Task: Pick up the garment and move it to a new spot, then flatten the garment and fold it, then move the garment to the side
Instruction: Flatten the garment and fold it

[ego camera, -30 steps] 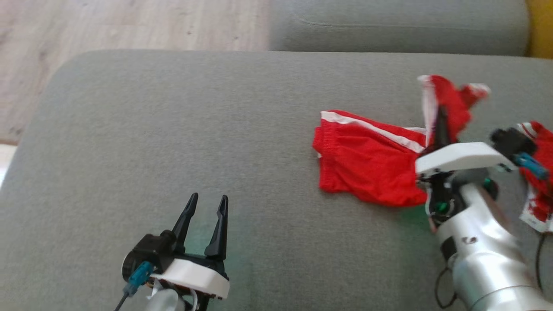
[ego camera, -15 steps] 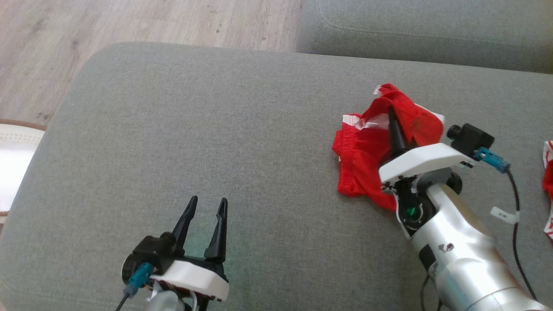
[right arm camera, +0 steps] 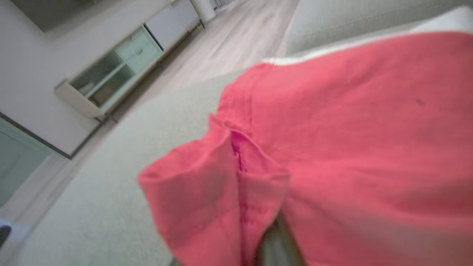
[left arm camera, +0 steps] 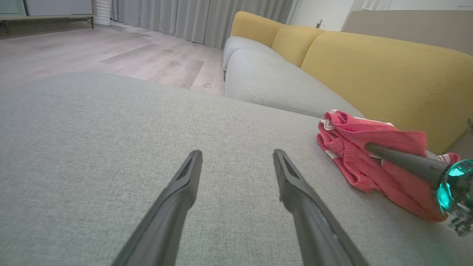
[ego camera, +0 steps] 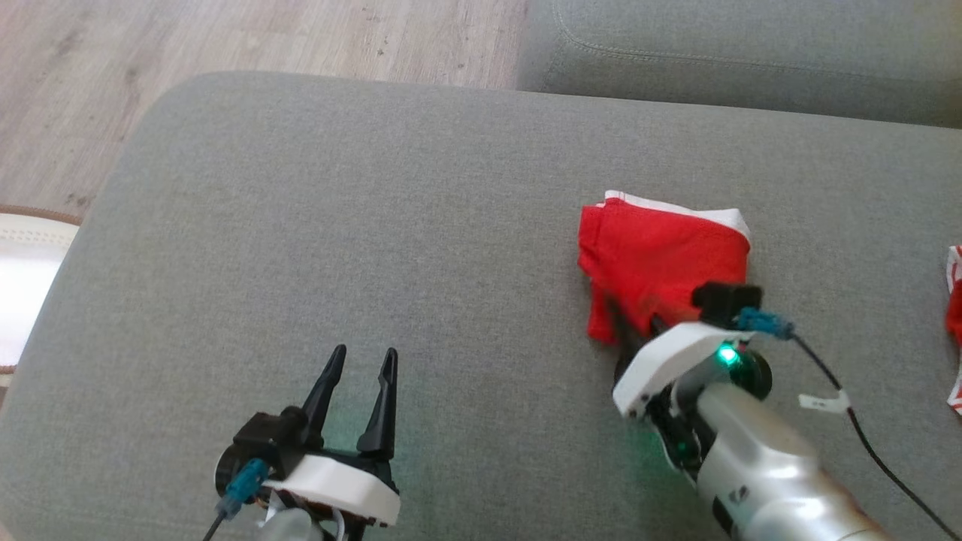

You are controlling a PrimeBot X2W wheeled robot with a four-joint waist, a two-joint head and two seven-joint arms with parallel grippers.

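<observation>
The garment [ego camera: 665, 255] is red with white trim. It lies doubled over in a compact block on the grey sofa cushion [ego camera: 376, 225], right of centre. My right gripper [ego camera: 637, 324] is low at the garment's near edge, its dark fingers pushed into the cloth. In the right wrist view a red fold [right arm camera: 221, 177] drapes over a fingertip [right arm camera: 277, 244], and the jaw gap is hidden. The left wrist view shows one right finger [left arm camera: 402, 160] lying against the garment [left arm camera: 351, 166]. My left gripper [ego camera: 361, 357] stands open and empty over bare cushion at the lower left, well clear of the garment.
Another red and white cloth [ego camera: 954, 300] pokes in at the right edge. A second grey cushion [ego camera: 714, 52] lies behind, with yellow backrests [left arm camera: 369, 74] beyond. Wooden floor [ego camera: 225, 37] and a pale rug [ego camera: 22, 285] lie off the cushion's left edge.
The right gripper carried the lifted part of the garment over onto the rest and came down to the near edge. The garment now lies folded. The camera shifted early on. The left arm stayed still.
</observation>
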